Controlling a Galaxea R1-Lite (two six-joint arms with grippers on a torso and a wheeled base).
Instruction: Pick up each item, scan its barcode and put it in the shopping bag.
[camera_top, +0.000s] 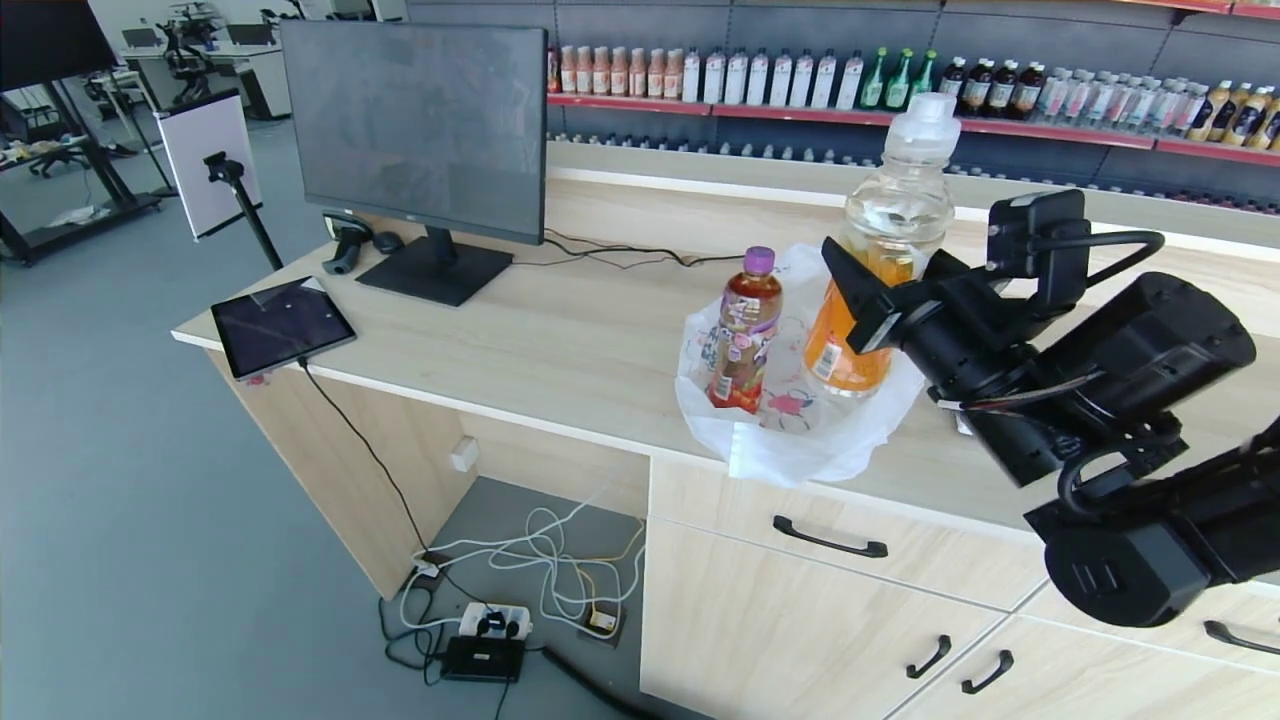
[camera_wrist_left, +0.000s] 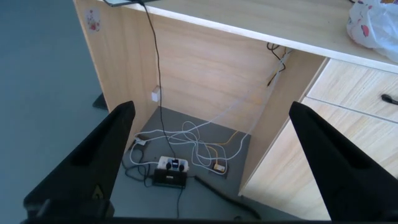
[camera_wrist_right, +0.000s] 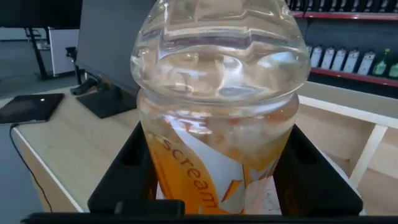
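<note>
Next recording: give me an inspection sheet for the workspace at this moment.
Surface: wooden counter, drawers below.
Job's things: small bottle stands in the white shopping bag; large bottle upright at the bag, gripped.
Clutter: monitor, tablet, handheld scanner and mouse at the counter's left end.
Grippers: right gripper shut on the large bottle; left gripper open, low beside the counter, holding nothing.
Cables: tablet cable hangs off the counter edge; power strip and loose cables on the floor beneath.
Surroundings: shelves of bottles behind.
</note>
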